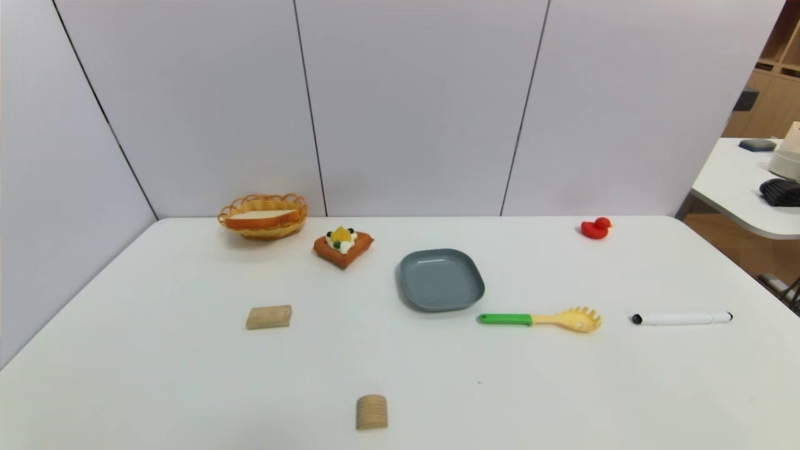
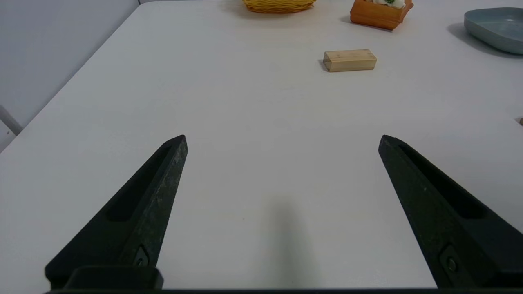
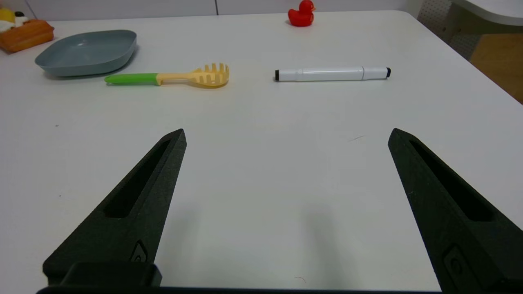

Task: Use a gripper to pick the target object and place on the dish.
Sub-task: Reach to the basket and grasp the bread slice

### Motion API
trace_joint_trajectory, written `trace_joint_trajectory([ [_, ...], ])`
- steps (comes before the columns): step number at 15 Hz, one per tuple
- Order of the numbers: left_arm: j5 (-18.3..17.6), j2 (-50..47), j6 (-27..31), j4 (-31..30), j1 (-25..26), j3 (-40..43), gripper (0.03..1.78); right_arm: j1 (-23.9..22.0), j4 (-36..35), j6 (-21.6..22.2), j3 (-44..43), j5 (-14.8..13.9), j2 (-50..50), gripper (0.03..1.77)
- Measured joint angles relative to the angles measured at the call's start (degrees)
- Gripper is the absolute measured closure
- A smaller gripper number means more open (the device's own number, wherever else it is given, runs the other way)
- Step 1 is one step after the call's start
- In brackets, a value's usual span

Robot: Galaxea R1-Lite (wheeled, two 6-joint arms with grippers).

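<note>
Toast slice (image 1: pixel 260 214) lies in wicker basket (image 1: pixel 263 226); waffle cake (image 1: pixel 343 246) between it and dish (image 1: pixel 441 279); both end effectors (image 2: pixel 282 141) (image 3: pixel 286 134) released.

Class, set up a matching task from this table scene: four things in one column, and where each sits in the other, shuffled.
Things:
1. toast slice
2. red duck
3. pasta spoon
4. round wooden block

Places:
A. nearest table edge
B. inside the wicker basket
C. between the plate and the marker
D. far right, by the wall

Pairs: 1-B, 2-D, 3-C, 4-A
</note>
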Motion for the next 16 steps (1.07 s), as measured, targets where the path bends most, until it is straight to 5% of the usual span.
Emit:
trace_joint_trajectory([
  [8, 1.77, 0.18, -3.54, 3.08, 0.02, -1.79, 0.12, 0.0, 0.02, 0.0, 0.0, 0.04, 0.0, 0.09],
  [16, 1.83, 25.7, 6.19, 19.07, -1.35, -29.38, 0.12, 0.0, 0.0, 0.0, 0.0, 0.0, 0.0, 0.09],
])
